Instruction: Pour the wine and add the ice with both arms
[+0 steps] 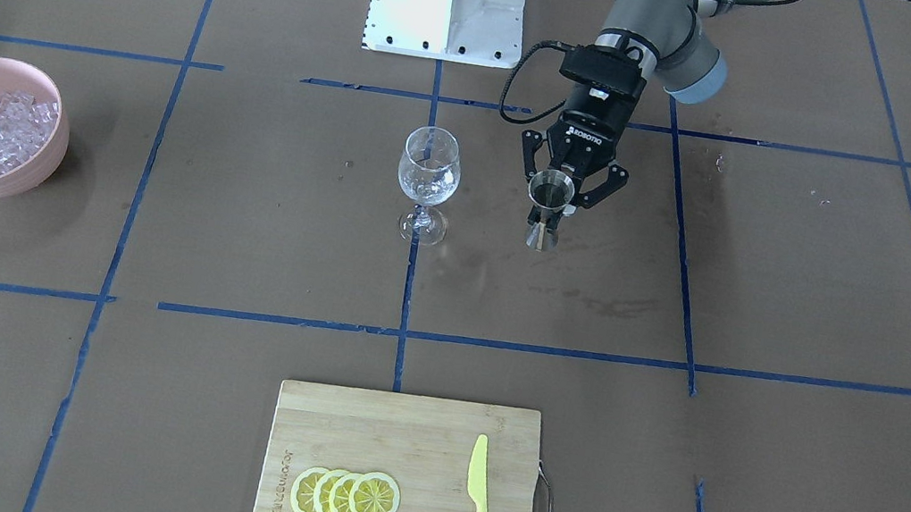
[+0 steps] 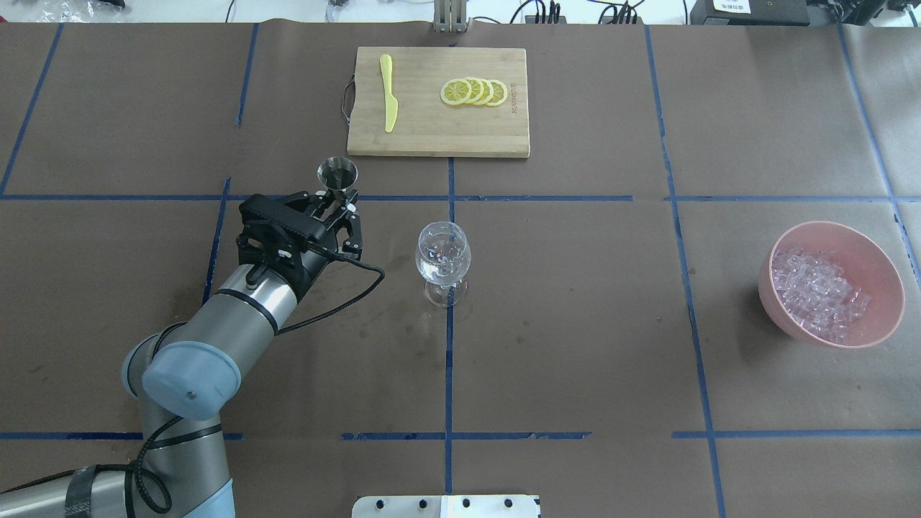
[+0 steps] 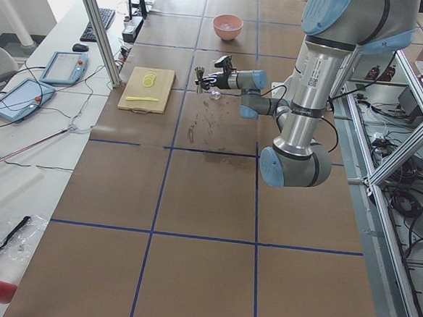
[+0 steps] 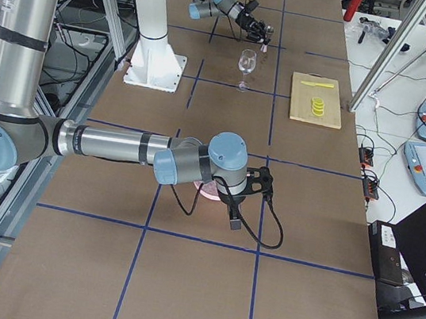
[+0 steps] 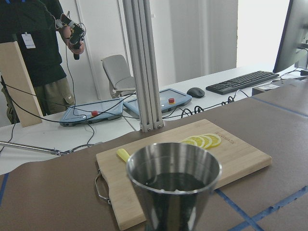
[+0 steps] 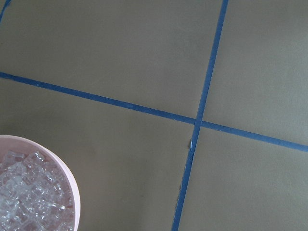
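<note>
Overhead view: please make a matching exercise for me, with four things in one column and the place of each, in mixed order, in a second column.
Things:
1. wine glass
2. ice
3. lemon slices
4. metal cup

Places:
a. on the wooden board
b. in the pink bowl
c. held in the left pincer
d. standing free on the table

Pairs: 1-d, 2-b, 3-a, 4-c

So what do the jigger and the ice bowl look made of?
The jigger looks like brushed stainless steel: grey, soft reflections on its rim. The bowl looks like matte pink plastic, possibly ceramic: opaque, even colour, no glare.
</note>
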